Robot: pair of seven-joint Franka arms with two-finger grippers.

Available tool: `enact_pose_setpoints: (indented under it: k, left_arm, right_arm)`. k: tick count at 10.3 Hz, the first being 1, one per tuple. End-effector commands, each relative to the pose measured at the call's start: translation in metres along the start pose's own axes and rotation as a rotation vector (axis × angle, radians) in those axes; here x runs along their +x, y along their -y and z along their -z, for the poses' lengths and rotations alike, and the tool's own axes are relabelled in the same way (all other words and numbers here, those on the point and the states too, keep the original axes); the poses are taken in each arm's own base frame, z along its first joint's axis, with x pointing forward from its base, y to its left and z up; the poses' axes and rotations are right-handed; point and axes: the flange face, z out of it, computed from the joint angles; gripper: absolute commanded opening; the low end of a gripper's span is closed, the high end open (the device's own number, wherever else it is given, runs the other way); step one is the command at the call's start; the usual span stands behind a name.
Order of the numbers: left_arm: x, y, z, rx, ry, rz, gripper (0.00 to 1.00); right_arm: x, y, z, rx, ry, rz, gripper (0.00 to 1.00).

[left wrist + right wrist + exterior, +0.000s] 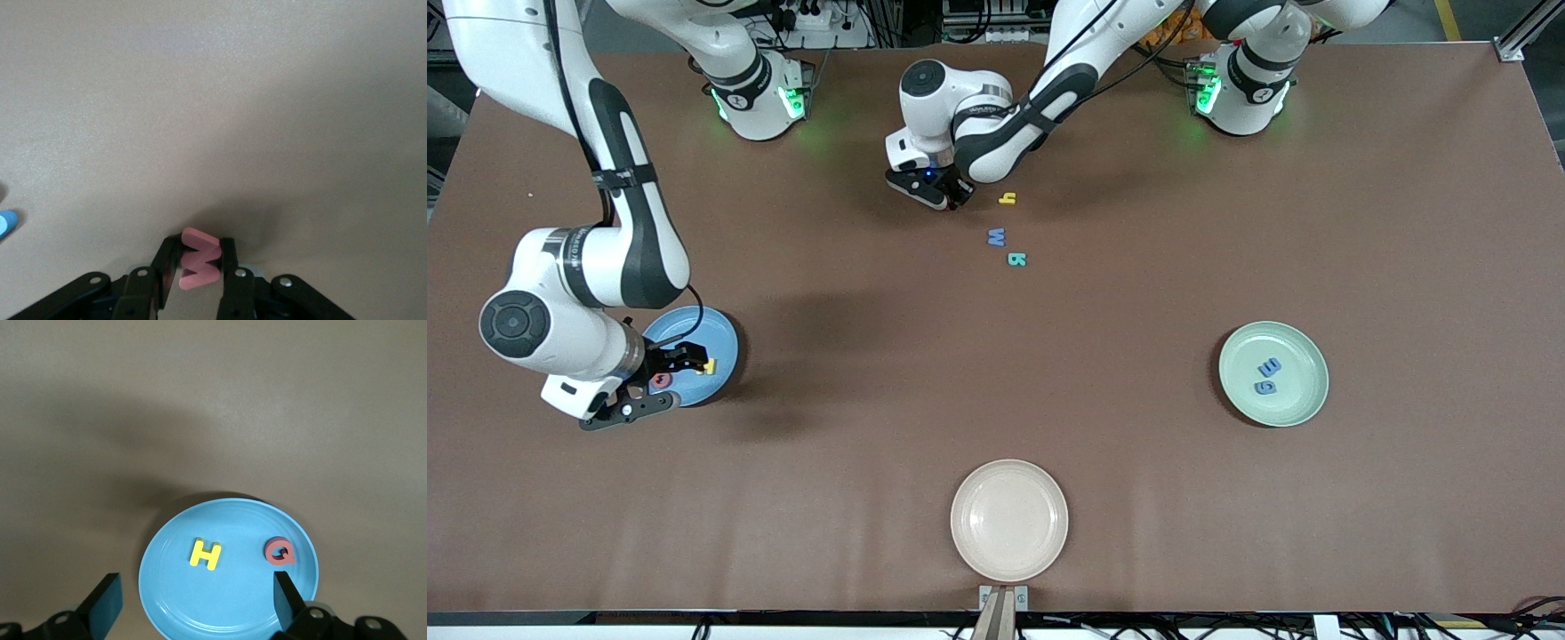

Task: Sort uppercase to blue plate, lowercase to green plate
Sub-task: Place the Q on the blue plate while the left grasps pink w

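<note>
The table [996, 400] is a matte brown sheet, and everything is placed here against the beige plate [1009, 518], a smooth round shallow dish at the edge nearest the front camera. Toward the right arm's end from it and a little farther from the camera lies the glossy sky-blue plate [228, 568], holding a flat foam yellow H [205, 555] and a red Q [280, 553], apart from each other. The right gripper [193, 603] hangs over that plate with its fingers spread and nothing between them. Toward the left arm's end sits the pale mint-green plate [1272, 373], carrying a blue e [1269, 365] and blue g [1264, 387] side by side. Much farther from the camera than the beige plate lie the yellow h [1008, 198], blue W [996, 237] and teal R [1016, 260], loose on the table. Just beside the h, the left gripper [199, 267] is closing on the red w [199, 259], a soft, round-edged piece
</note>
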Motion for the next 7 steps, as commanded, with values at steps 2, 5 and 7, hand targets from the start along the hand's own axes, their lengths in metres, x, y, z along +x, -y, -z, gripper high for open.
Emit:
enact_pose_setpoints:
  k: [2, 5, 7]
  left_arm:
    - [0.038, 0.036, 0.015, 0.010, -0.039, 0.115, 0.00]
    - [0.089, 0.122, 0.102, 0.066, -0.037, 0.281, 0.00]
    - [0.127, 0.227, 0.138, 0.090, 0.000, 0.302, 0.00]
  right_arm:
    - [0.005, -0.001, 0.013, 0.001, -0.046, -0.032, 1.00]
    - [0.010, -0.001, 0.020, 0.057, -0.108, -0.088, 1.00]
    - [0.012, 0.001, 0.024, 0.042, -0.134, -0.083, 1.00]
